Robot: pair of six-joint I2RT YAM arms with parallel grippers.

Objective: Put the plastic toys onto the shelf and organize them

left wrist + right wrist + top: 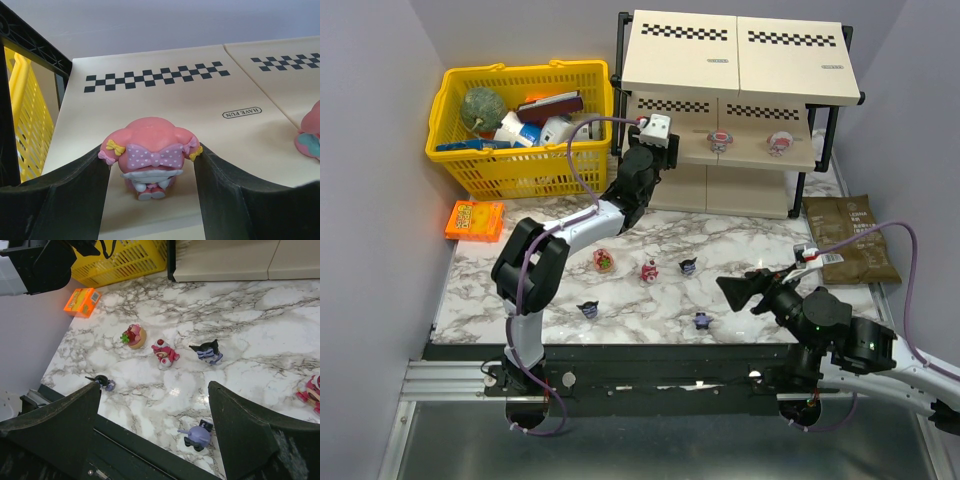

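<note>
held toy: pink figurine [150, 142], seen from behind. Pink hood with rounded ears, lilac white-dotted bow, small yellow bow on each side, white skirt, feet on the board.
where: left end of the middle tier of the shelf [740, 60], upper centre of the top view.
left gripper [151, 147]: closed on the pink figurine, one finger against each side.
right gripper [735, 286]: jaws wide apart, nothing between them, above the marble table [750, 225] at lower right.
same tier: second figurine [720, 138] and third figurine [780, 142], well apart, to the right of the held one.
table toys: red-pink round toy [133, 336], pink-and-white toy [164, 352], dark pointed-ear toy [207, 351], small dark toy [104, 383] and purple toy [196, 435], all apart from each other.
writing: "HAVE FUN" label [241, 113] in an oval on the board, upside down in the left wrist view. Checkered strip [155, 77] runs along the edge.
other: yellow basket [520, 165] upper left, orange box [475, 220], brown pouch [850, 238]. Their print is too small to read.
</note>
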